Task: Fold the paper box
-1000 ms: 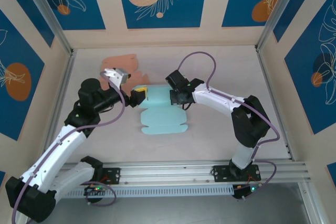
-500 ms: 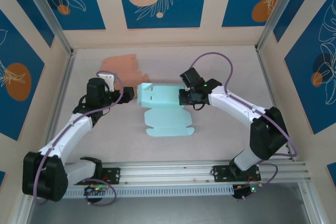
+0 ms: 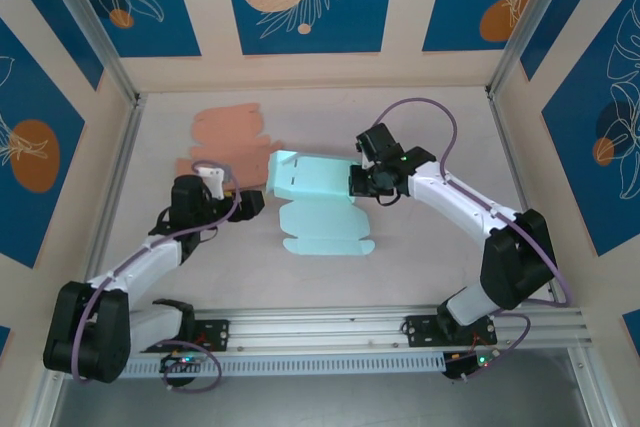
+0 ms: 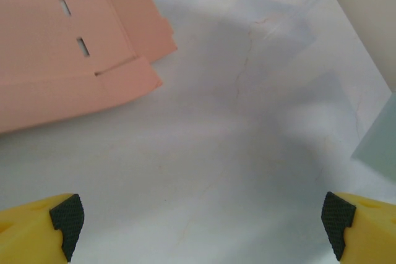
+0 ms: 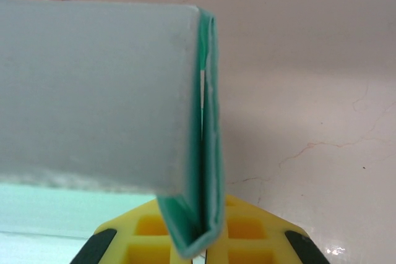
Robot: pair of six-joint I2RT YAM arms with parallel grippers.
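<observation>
Our right end effector (image 5: 201, 246) clamps the paper box (image 3: 322, 209) by its fold, left end effector (image 4: 201, 217) gaping; unsupported, the sheet could slip free.

Above table (image 3: 430, 247), paper box (image 3: 318, 197); flat sheet (image 3: 228, 135) behind-left

**Mint, Salmon, Blue**

The paper box (image 3: 318, 183) is mint, greener inside the fold. The cardboard sheet (image 3: 228, 135) is salmon pink. The bench (image 3: 430, 247) is off-white, faintly veined. Wall panels (image 3: 350, 27) are blue with orange discs and white leaf lines.
</observation>
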